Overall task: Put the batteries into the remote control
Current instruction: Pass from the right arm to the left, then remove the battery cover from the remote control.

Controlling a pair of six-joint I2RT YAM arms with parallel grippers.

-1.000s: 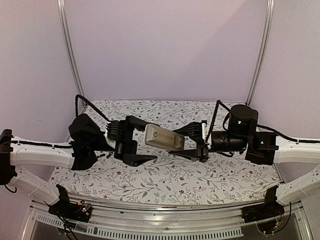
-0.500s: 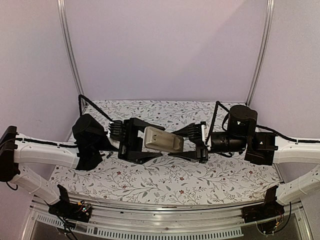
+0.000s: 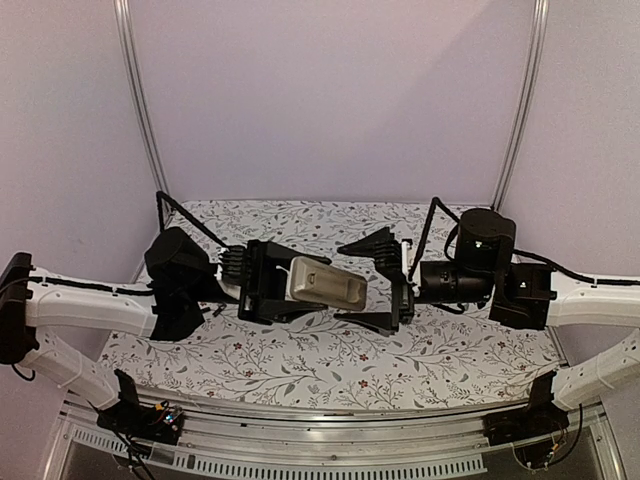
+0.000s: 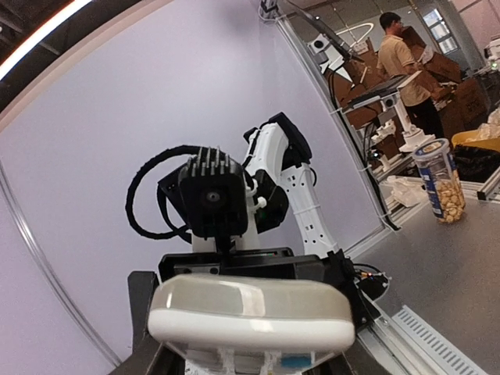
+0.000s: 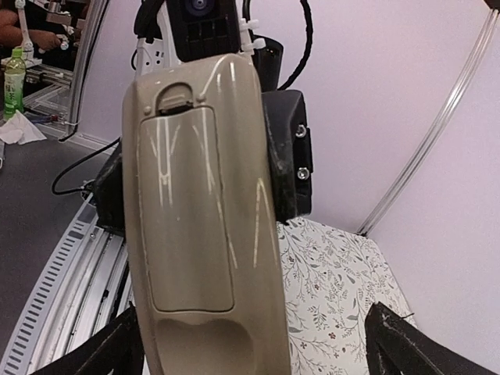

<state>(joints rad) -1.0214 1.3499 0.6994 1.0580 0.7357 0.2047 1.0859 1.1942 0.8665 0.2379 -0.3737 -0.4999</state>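
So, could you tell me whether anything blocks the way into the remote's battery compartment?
Yes: the closed cover sits over it on the back of the remote, which the left gripper holds in the air. The right gripper is open. No batteries show.

The remote control [image 3: 325,283] is sitting raised above the table [image 3: 300,360], midway between both arms. Its left end is lying inside the left gripper [image 3: 288,285]; the right gripper [image 3: 360,282] is straddling its right end, untouching.
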